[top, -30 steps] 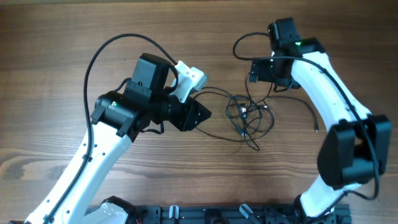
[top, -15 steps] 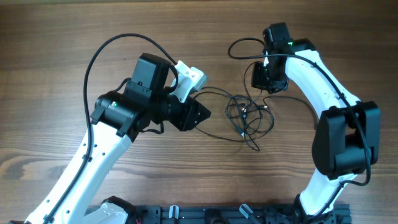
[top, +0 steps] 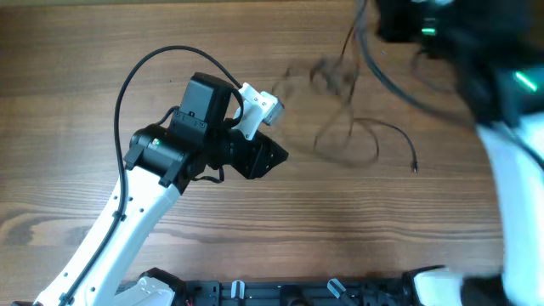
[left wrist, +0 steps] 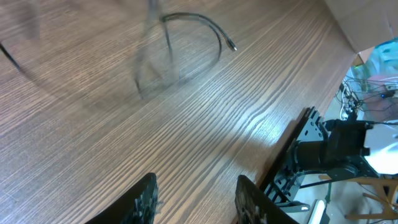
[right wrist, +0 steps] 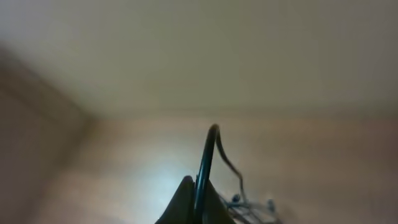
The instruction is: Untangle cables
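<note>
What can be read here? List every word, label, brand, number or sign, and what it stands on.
No readable text in any view.
Left arm and its white camera housing: no markings visible.
Right arm: motion-blurred, only green lights, no lettering.
Cables: plain black, no tags.
Clutter at the left wrist view's edge: too blurred to read.

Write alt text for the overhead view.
Thin black cables trail in blurred loops over a wooden table, rising toward the motion-blurred right arm at top right. The left arm's end effector points toward them from centre left, not touching them.
</note>
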